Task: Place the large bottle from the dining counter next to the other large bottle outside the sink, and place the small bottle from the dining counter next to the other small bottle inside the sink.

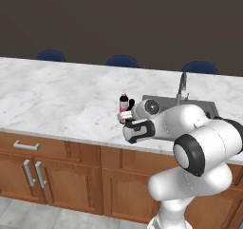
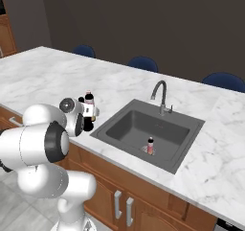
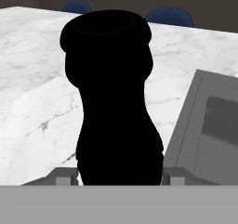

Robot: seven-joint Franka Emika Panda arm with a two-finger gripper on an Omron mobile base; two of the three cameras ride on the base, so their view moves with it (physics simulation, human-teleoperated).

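The large black bottle (image 3: pixel 114 102) stands upright between my gripper (image 3: pixel 118 176) fingers, which are shut on its lower body. Its dark top (image 1: pixel 131 103) (image 2: pixel 81 99) shows just above the hand. My gripper (image 1: pixel 127 121) (image 2: pixel 88 114) hovers over the dining counter (image 1: pixel 57 95) just left of the sink (image 2: pixel 191 148). The other large bottle (image 1: pixel 124 103) (image 2: pixel 89 100), pink-red with a pale cap, stands right behind the black one. Whether the black bottle rests on the marble I cannot tell. The other small bottle (image 2: pixel 150 146) stands inside the sink basin. The small bottle from the dining counter is out of view.
A curved chrome faucet (image 2: pixel 160 93) (image 1: pixel 182 85) rises at the sink's far rim. Blue chair backs (image 1: pixel 122 61) (image 2: pixel 143 62) line the counter's far side. Brown cabinet doors with handles (image 1: pixel 29 172) sit below the near edge. My white arm (image 1: pixel 190 128) crosses in front of the sink.
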